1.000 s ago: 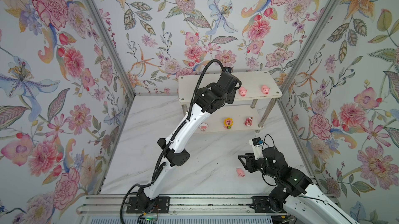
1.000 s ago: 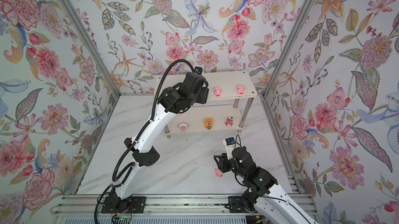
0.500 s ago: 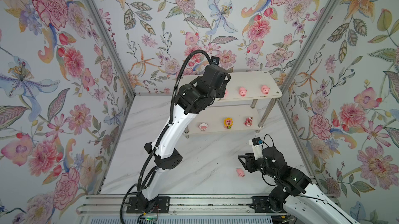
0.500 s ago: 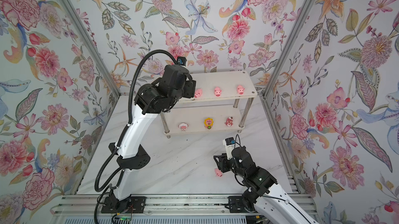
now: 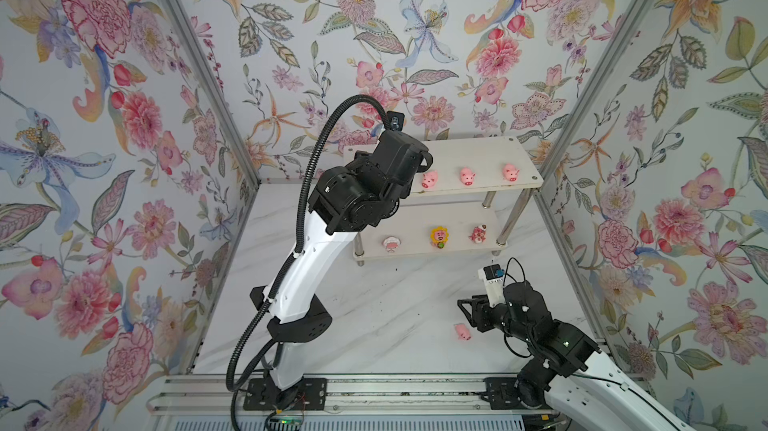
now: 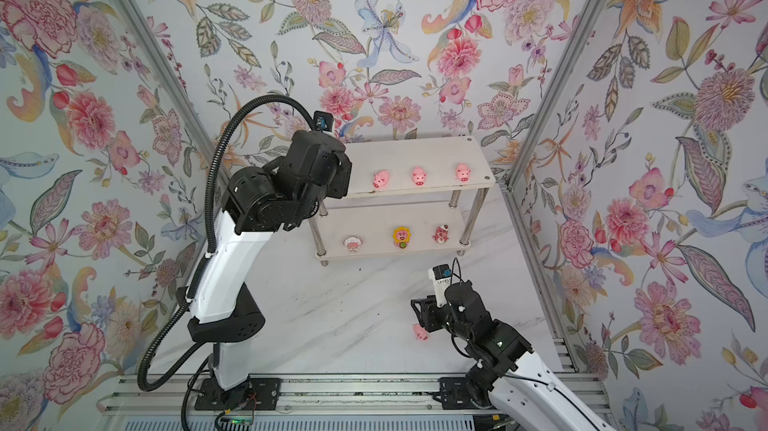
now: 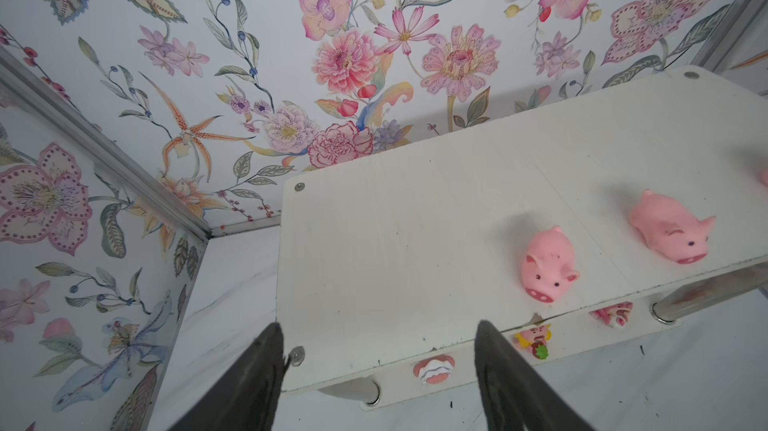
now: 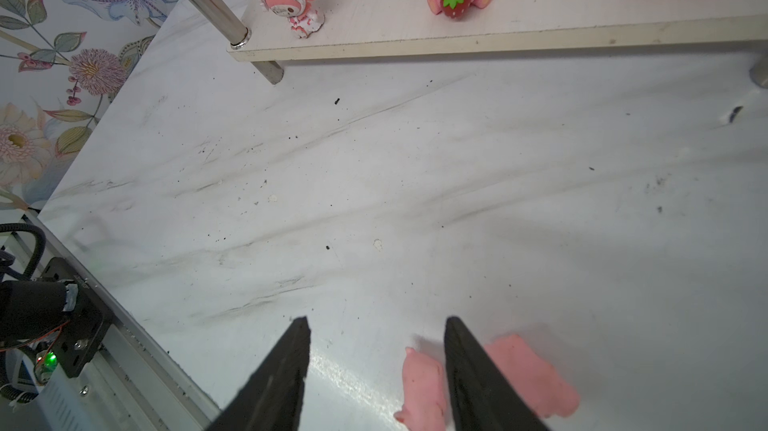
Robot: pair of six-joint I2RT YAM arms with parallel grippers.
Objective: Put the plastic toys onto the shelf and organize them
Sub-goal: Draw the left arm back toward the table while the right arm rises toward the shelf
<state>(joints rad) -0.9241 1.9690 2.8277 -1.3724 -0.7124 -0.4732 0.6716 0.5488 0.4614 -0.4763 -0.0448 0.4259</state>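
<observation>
left pincer (image 7: 379,325) — released, nothing between its fingers, poised above the bare end of the top board of the shelf (image 5: 478,152). three pink pigs (image 5: 468,176) stand in a row on that board. the lower board carries the white-pink toy (image 5: 390,242), sunflower toy (image 5: 439,237) and dark pink bear (image 5: 478,234). right pincer (image 8: 377,318) — released, low over the surface (image 5: 374,304). one finger (image 8: 473,375) stands between two loose pigs on the surface: the inner pig (image 8: 422,383) lies within the gap, the outer pig (image 8: 536,379) outside it. neither is clamped.
</observation>
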